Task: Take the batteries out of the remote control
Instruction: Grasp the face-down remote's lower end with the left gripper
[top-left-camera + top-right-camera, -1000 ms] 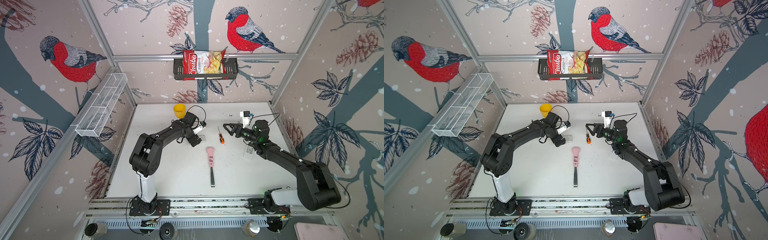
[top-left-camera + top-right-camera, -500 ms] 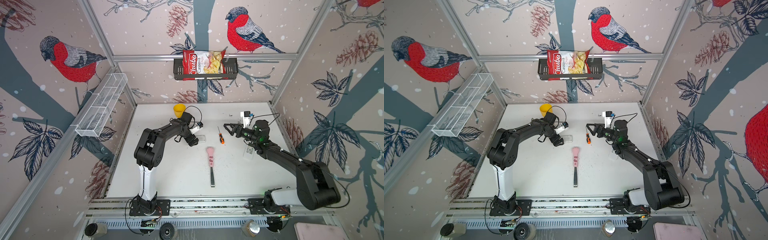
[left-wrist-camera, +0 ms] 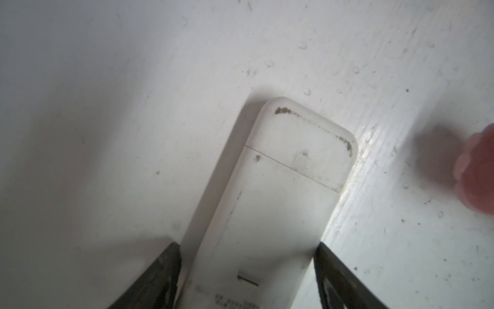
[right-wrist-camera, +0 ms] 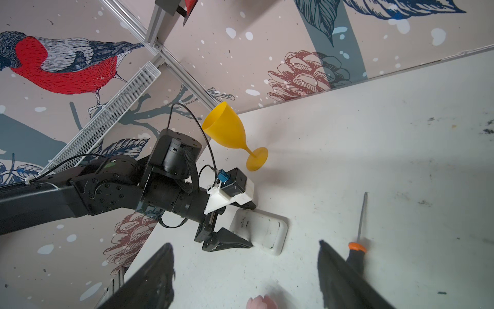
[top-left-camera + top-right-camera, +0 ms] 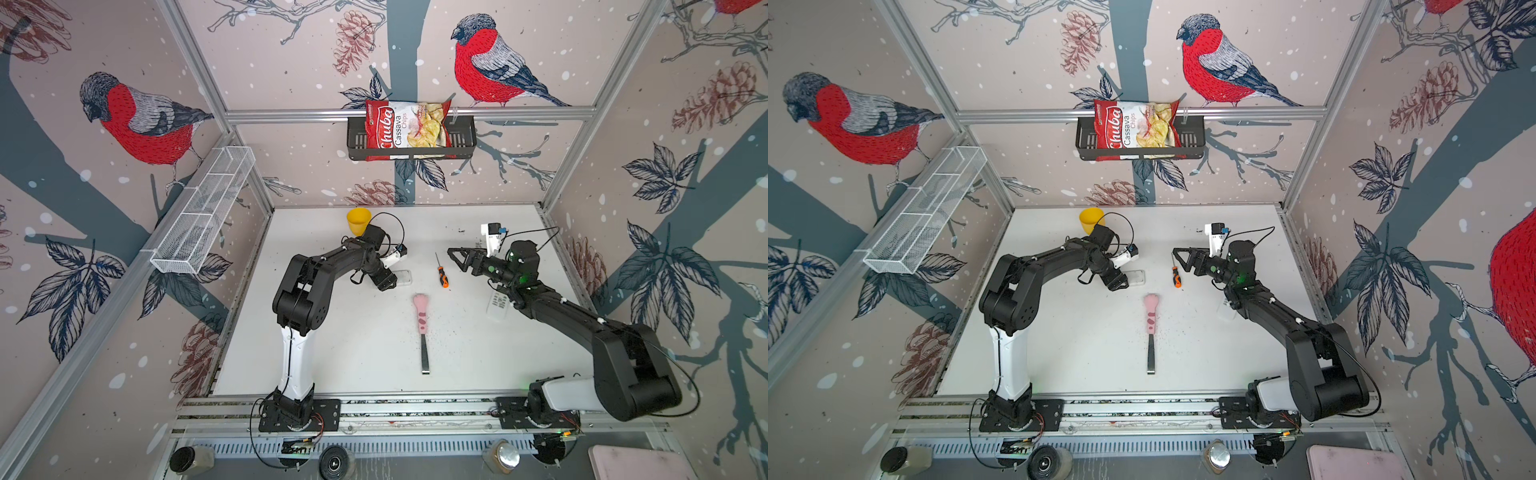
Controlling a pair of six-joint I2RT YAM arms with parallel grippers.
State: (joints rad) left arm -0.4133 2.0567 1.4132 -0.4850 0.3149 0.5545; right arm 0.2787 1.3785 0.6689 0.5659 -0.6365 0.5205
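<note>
White table [image 5: 374, 353] carries two black arms. The left gripper [image 3: 247, 244] straddles one end of the remote control [image 3: 280, 187], which lies flat on the table, back up, with a finger [image 3: 160, 273] at each long edge. They do not pinch it yet. The batteries cannot be seen. The right gripper [image 5: 456, 259] hangs spread and empty beside the screwdriver [image 5: 441, 276], apart from that remote. Count: one yellow goblet [image 5: 358, 220], one pink-handled blade [image 5: 422, 320], two remotes, the second remote [image 5: 497, 305] partly under the right arm, one screwdriver.

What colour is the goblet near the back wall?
Yellow; the goblet shows best in the right wrist view.
</note>
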